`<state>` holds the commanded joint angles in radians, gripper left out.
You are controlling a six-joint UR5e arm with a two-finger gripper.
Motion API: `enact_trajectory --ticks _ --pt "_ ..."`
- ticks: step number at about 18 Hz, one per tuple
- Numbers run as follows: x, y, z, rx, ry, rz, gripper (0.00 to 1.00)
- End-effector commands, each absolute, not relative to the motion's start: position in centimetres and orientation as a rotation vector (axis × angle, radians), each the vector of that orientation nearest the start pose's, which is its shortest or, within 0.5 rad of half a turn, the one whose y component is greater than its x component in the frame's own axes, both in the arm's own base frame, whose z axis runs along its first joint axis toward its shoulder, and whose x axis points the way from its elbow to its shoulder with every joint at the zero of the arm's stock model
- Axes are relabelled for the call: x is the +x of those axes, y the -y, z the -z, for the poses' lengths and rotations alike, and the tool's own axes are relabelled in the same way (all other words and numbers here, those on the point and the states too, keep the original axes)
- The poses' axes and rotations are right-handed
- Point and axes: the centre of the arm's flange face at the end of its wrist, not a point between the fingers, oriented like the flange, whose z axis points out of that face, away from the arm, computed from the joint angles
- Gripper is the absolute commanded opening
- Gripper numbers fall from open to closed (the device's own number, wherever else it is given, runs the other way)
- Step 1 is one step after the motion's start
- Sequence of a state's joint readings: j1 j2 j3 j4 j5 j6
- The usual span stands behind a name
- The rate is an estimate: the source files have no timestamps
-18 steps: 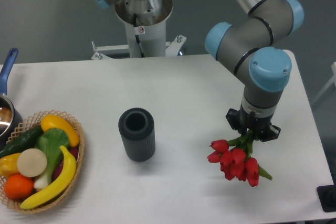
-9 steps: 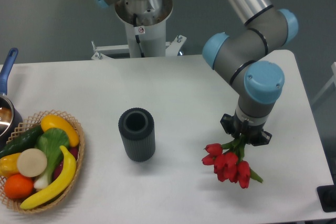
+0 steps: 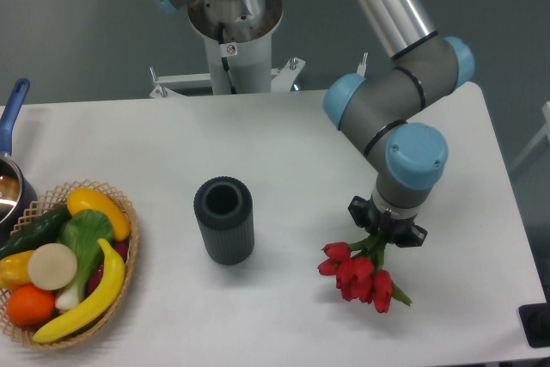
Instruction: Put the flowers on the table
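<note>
The flowers (image 3: 354, 271), a small bunch of red tulip buds with green stems, hang low over the white table (image 3: 292, 152) at the front right. My gripper (image 3: 384, 228) points down and is shut on the green stems, with the buds fanning out below and to the left of it. I cannot tell whether the buds touch the tabletop. The dark ribbed vase (image 3: 224, 219) stands upright and empty to the left of the flowers.
A wicker basket (image 3: 62, 266) with colourful fruit and vegetables sits at the front left edge. A pot with a blue handle (image 3: 12, 126) is at the far left. The robot base (image 3: 234, 32) stands behind the table. A dark object (image 3: 537, 326) sits at the front right corner.
The gripper has moved left and toward the front edge, lowering, carrying the flowers with it. The vase and basket have not moved.
</note>
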<state>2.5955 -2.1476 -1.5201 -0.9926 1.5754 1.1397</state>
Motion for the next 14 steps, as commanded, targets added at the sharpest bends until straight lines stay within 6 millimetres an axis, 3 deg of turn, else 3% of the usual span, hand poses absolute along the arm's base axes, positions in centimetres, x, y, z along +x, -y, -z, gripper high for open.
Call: enact_trajectory --ticks 6,8,9,10,14 --pt "-50.7 -46.4 -21.8 -3.12 -0.179 -0.068 0.36" --pt "-50.7 -46.4 -21.8 -3.12 -0.179 -0.068 0.52" --pt "-50.7 -46.4 -21.9 -3.119 -0.179 -0.07 0.67" --pt "-50.8 -46.4 -22.1 -3.117 -0.167 -0.076 1.0" --pt "-50.8 -46.4 -22.9 -3.104 -0.162 -0.106 1.0"
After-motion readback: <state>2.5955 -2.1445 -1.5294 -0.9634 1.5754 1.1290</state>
